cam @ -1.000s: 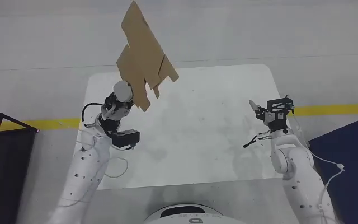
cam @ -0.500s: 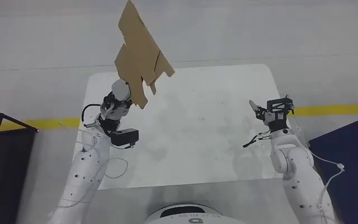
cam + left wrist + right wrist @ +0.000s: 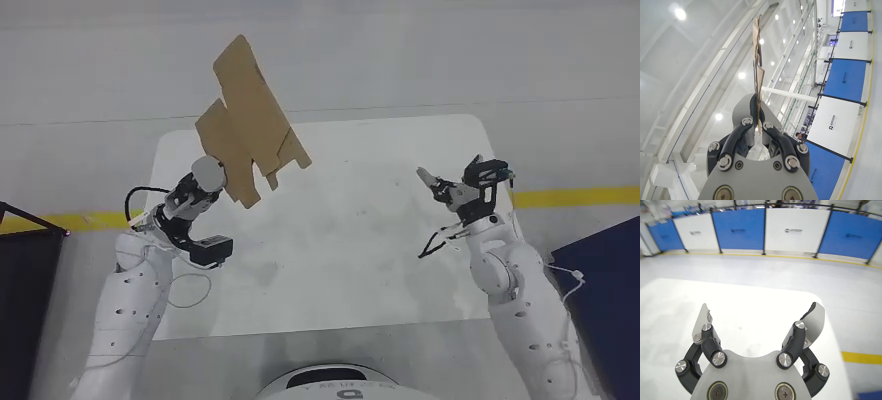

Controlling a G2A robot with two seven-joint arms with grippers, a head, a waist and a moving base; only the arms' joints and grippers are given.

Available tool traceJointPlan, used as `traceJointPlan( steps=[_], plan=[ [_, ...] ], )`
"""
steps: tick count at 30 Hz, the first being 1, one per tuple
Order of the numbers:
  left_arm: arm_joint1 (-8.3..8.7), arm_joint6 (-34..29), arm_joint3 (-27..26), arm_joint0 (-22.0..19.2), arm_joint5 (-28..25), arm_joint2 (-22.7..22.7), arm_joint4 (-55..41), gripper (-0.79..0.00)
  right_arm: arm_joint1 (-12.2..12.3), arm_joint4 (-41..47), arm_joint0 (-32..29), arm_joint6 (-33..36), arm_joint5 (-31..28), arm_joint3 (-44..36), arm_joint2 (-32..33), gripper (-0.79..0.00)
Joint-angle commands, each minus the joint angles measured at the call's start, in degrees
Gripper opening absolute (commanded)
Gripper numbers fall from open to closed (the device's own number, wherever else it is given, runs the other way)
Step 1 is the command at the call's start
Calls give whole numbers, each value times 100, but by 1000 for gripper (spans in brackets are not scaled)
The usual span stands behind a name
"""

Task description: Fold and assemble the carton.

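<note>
Now, above the bench (image 3: pixel 380 260) at 10 o'clock, the flat carton (image 3: pixel 248 125) has tipped lower, our left tool (image 3: pixel 758 106) pinching its bottom edge. The right tool (image 3: pixel 759 305), spread, has swung inward at 3 o'clock; we judge folding comes next.

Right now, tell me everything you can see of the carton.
The carton is a flattened brown cardboard blank with slotted flaps along one side. It is held aloft, tilted, above the table's far left corner, touching nothing but the left gripper, shut on its lower edge. Edge-on, its layers gape slightly.
</note>
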Motion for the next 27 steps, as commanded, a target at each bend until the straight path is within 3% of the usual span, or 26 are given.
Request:
traceJointPlan(
  steps=[1, 5, 10, 21, 27],
  plan=[
    [8, -12, 59, 22, 48, -64, -71, -785, -40, 960, 484, 10, -719, 365, -221, 0],
    [48, -130, -11, 120, 167, -286, 148, -785, -150, 2636, 1342, 384, -1727, 1157, -768, 0],
    [126, -201, -45, 249, 238, -610, 625, -785, -314, 4691, 2171, 1434, -2404, 1981, -1572, 0],
    [126, -201, -45, 249, 238, -610, 625, -785, -314, 4691, 2171, 1434, -2404, 1981, -1572, 0],
    [232, -271, 104, -6, 307, -428, 2616, -785, -397, 5300, 2272, 1509, -2626, 2063, -1874, 0]
  ],
)
